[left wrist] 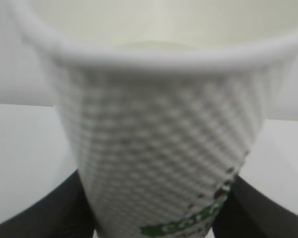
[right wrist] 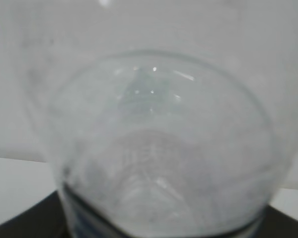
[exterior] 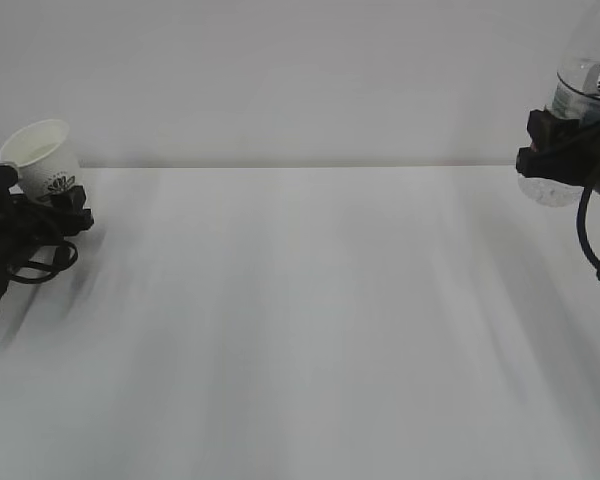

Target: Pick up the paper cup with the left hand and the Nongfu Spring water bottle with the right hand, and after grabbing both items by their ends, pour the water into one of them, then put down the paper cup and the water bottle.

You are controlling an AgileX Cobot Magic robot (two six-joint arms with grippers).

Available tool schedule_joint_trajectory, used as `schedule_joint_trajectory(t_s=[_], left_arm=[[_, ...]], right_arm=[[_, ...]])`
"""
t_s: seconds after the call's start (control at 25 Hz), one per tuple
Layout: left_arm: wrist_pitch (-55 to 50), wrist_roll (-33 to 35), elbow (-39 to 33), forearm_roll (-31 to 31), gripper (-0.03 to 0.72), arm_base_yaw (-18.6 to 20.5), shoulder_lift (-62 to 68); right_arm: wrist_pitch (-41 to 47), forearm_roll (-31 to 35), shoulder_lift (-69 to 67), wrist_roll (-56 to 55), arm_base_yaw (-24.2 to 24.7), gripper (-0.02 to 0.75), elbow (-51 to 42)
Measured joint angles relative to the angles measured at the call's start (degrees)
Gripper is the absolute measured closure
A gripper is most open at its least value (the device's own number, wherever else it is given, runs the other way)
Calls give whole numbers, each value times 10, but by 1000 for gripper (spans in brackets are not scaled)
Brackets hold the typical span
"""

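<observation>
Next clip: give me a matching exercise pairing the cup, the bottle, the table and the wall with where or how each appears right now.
Things:
1. paper cup
2. Nongfu Spring water bottle
3. table
4. wall

States:
A. plain pale backdrop behind everything
B. held in the left hand, far left of the exterior view, tilted
C. white surface below both arms
D. held in the right hand, far right edge, partly cut off

Pairs: 1-B, 2-D, 3-C, 4-A
</observation>
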State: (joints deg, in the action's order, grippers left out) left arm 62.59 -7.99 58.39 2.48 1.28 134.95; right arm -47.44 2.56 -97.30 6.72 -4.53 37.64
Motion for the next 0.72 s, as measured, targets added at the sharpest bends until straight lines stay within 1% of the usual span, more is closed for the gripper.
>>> schedule_joint_trajectory(t_s=[0.12,0.16,0.32,0.36,0.48,0.72], left_arm=[[5,0,0,2,221,0,0],[5,-1,0,4,197,0,0],[13,-1,0,7,46,0,0],[15,-1,1,7,26,0,0],[15,-1,1,13,4,0,0],[15,-2,-1,21,1,0,0]], right_arm=[[0,0,0,0,0,340,0],[0,0,0,0,0,340,0],[0,0,0,0,0,341,0],[0,0,0,0,0,341,0],[0,0,0,0,0,341,0],[0,0,0,0,0,341,0]])
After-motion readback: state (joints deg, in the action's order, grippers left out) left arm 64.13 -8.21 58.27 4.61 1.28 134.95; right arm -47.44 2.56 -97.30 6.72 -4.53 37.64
